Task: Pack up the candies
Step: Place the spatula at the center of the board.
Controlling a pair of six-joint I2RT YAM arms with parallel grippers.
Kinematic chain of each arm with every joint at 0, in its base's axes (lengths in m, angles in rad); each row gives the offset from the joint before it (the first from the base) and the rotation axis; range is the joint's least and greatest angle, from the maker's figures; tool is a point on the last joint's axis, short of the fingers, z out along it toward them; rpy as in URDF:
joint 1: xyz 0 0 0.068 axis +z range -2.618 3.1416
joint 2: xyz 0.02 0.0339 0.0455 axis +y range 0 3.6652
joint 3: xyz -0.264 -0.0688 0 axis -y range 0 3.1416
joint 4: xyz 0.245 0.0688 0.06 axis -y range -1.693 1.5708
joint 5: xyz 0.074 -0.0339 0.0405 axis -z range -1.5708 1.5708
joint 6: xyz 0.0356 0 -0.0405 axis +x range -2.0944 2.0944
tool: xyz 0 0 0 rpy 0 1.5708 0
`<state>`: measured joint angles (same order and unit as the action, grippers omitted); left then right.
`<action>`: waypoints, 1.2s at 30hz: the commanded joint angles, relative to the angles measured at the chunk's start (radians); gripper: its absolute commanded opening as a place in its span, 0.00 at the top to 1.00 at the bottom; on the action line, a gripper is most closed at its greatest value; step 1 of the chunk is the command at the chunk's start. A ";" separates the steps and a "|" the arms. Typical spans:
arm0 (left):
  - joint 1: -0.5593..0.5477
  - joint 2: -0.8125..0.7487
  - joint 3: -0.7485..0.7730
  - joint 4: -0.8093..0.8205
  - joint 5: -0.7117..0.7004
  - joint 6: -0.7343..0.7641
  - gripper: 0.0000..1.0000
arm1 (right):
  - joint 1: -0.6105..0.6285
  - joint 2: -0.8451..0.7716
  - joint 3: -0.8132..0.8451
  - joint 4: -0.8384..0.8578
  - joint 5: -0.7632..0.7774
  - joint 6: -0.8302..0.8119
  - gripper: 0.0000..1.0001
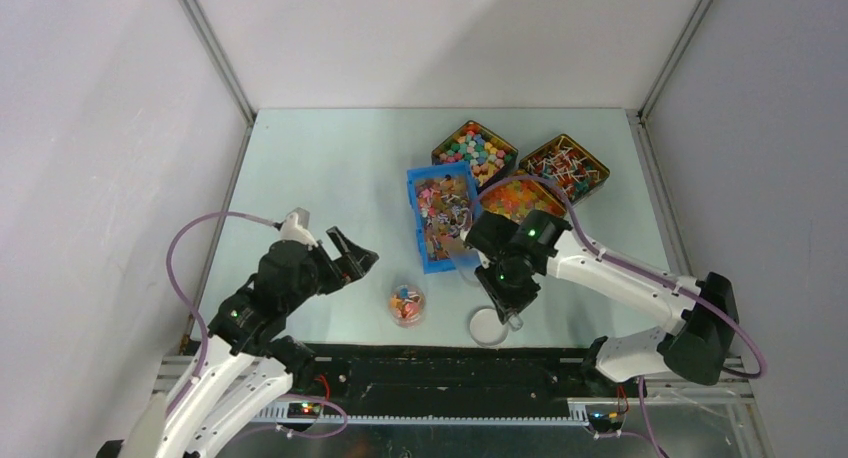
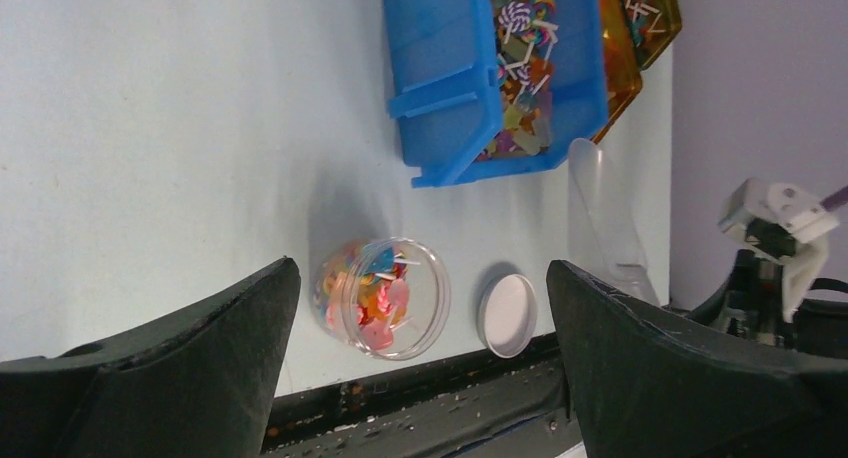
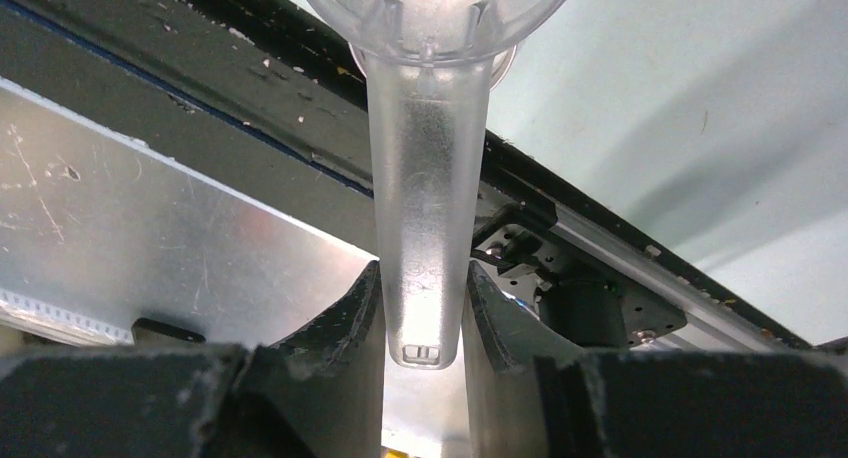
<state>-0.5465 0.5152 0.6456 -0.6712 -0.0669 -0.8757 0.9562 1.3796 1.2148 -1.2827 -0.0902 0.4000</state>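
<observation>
The left gripper (image 2: 422,270), its matte black jaws spread wide, faces a clear round jar (image 2: 440,298) holding pink, red and orange candies (image 2: 375,303). A flat white lid (image 2: 507,314) lies just beside the jar. The right gripper (image 3: 425,303) pinches a frosted plastic scoop (image 3: 425,178) by its handle. The table (image 1: 320,178) is smooth and pale green, and the walls (image 1: 100,128) are plain grey.

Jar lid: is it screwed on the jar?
No, the white lid lies on the table beside the open jar.
</observation>
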 commanded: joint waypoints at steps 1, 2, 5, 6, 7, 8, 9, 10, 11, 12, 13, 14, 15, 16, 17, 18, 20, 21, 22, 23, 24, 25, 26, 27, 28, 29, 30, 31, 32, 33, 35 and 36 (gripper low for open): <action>0.007 -0.012 -0.023 0.064 -0.002 -0.022 0.00 | -0.037 -0.060 -0.039 0.054 0.019 0.071 1.00; 0.007 -0.011 -0.024 0.064 -0.001 -0.024 0.00 | -0.047 -0.066 -0.058 0.058 0.009 0.078 1.00; 0.007 -0.002 -0.023 0.064 0.002 -0.024 0.00 | -0.101 -0.100 -0.105 0.075 -0.005 0.107 1.00; 0.007 0.000 -0.024 0.063 0.002 -0.023 0.00 | -0.115 -0.116 -0.115 0.079 -0.021 0.111 1.00; 0.007 0.004 -0.023 0.062 0.002 -0.023 0.00 | -0.149 -0.123 -0.126 0.088 -0.028 0.118 1.00; 0.007 0.006 -0.023 0.061 0.003 -0.023 0.00 | -0.167 -0.140 -0.146 0.093 -0.049 0.118 1.00; 0.007 0.009 -0.023 0.060 0.004 -0.022 0.00 | -0.205 -0.148 -0.163 0.101 -0.064 0.120 1.00; 0.007 0.011 -0.023 0.059 0.002 -0.023 0.00 | -0.226 -0.162 -0.173 0.106 -0.071 0.120 1.00; 0.007 0.014 -0.024 0.058 0.001 -0.023 0.00 | -0.263 -0.169 -0.188 0.115 -0.082 0.117 1.00; 0.007 0.015 -0.024 0.058 0.000 -0.024 0.00 | -0.282 -0.182 -0.194 0.117 -0.083 0.117 1.00; 0.007 0.017 -0.024 0.056 -0.002 -0.025 0.00 | -0.321 -0.189 -0.207 0.123 -0.083 0.118 1.00; 0.007 0.019 -0.024 0.055 -0.002 -0.026 0.00 | -0.360 -0.202 -0.213 0.128 -0.083 0.119 1.00; 0.007 0.020 -0.025 0.056 -0.002 -0.026 0.00 | -0.379 -0.209 -0.225 0.131 -0.084 0.120 1.00; 0.007 0.022 -0.026 0.058 -0.001 -0.025 0.00 | -0.420 -0.224 -0.231 0.137 -0.084 0.122 1.00; 0.007 0.024 -0.026 0.063 0.009 -0.021 0.00 | -0.442 -0.233 -0.245 0.140 -0.082 0.123 1.00; 0.007 0.029 -0.025 0.068 0.013 -0.018 0.00 | -0.485 -0.250 -0.250 0.146 -0.082 0.126 1.00; 0.007 0.034 -0.022 0.076 0.032 -0.014 0.00 | -0.547 -0.273 -0.266 0.154 -0.077 0.129 1.00; 0.007 0.036 -0.022 0.078 0.036 -0.011 0.00 | -0.565 -0.282 -0.275 0.157 -0.071 0.129 1.00; 0.007 0.038 -0.019 0.082 0.040 -0.009 0.00 | -0.601 -0.296 -0.280 0.162 -0.065 0.130 1.00; 0.007 0.038 -0.019 0.084 0.042 -0.008 0.00 | -0.621 -0.303 -0.288 0.164 -0.055 0.130 1.00; 0.007 0.038 -0.017 0.088 0.046 -0.007 0.00 | -0.653 -0.314 -0.294 0.172 -0.050 0.129 1.00; 0.007 0.038 -0.017 0.091 0.048 -0.005 0.00 | -0.670 -0.321 -0.303 0.176 -0.048 0.126 1.00; 0.007 0.036 -0.016 0.094 0.052 -0.003 0.00 | -0.700 -0.323 -0.311 0.181 -0.048 0.121 1.00; 0.007 0.036 -0.015 0.096 0.053 -0.001 0.00 | -0.712 -0.322 -0.313 0.183 -0.043 0.120 1.00; 0.007 0.036 -0.013 0.097 0.057 0.000 0.00 | -0.729 -0.321 -0.314 0.185 -0.036 0.122 1.00; 0.007 0.036 -0.012 0.097 0.058 0.002 0.00 | -0.734 -0.317 -0.314 0.186 -0.020 0.125 1.00; 0.007 0.037 -0.009 0.097 0.059 0.002 0.00 | -0.747 -0.314 -0.318 0.189 -0.012 0.130 1.00; 0.007 0.037 -0.008 0.096 0.059 0.003 0.00 | -0.754 -0.310 -0.320 0.194 -0.010 0.136 1.00; 0.007 0.036 -0.007 0.098 0.059 0.004 0.00 | -0.766 -0.308 -0.323 0.202 -0.005 0.140 1.00; 0.007 0.036 -0.005 0.097 0.059 0.004 0.00 | -0.778 -0.302 -0.325 0.208 -0.006 0.147 1.00; 0.007 0.037 -0.002 0.096 0.059 0.004 0.00 | -0.791 -0.293 -0.326 0.229 -0.016 0.153 1.00; 0.007 0.036 -0.002 0.095 0.059 0.004 0.00 | -0.794 -0.290 -0.327 0.233 -0.022 0.156 1.00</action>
<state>-0.5465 0.5522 0.6174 -0.6075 -0.0193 -0.8886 0.1860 1.0786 0.8898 -1.1122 -0.1261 0.5266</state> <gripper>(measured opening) 0.996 0.296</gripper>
